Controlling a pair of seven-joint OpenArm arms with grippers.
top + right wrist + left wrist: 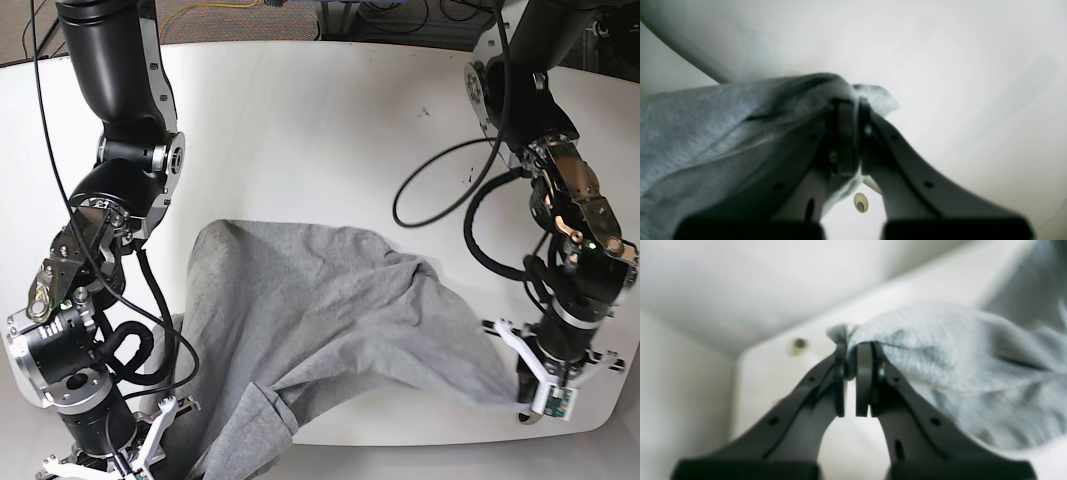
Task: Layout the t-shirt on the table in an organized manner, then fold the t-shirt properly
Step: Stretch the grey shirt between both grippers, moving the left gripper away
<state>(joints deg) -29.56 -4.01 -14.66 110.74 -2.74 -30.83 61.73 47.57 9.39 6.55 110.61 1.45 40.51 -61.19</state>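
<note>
A grey t-shirt (320,310) lies crumpled across the near half of the white table (320,120), stretched between both arms. In the left wrist view my left gripper (850,351) is shut on a bunched edge of the t-shirt (940,350), well above the table (766,380). In the base view that gripper (520,398) is near the table's front right edge. My right gripper (849,106) is shut on another fold of the t-shirt (706,126), which drapes to its left. In the base view the right gripper (172,420) is at the front left, partly hidden by cloth.
A round grommet hole (799,344) lies just beyond the left gripper, with a red mark (778,401) nearer. Another grommet hole (861,202) shows under the right gripper. Black cables (440,190) loop off the right-hand arm. The table's front edge (420,438) runs close to both grippers.
</note>
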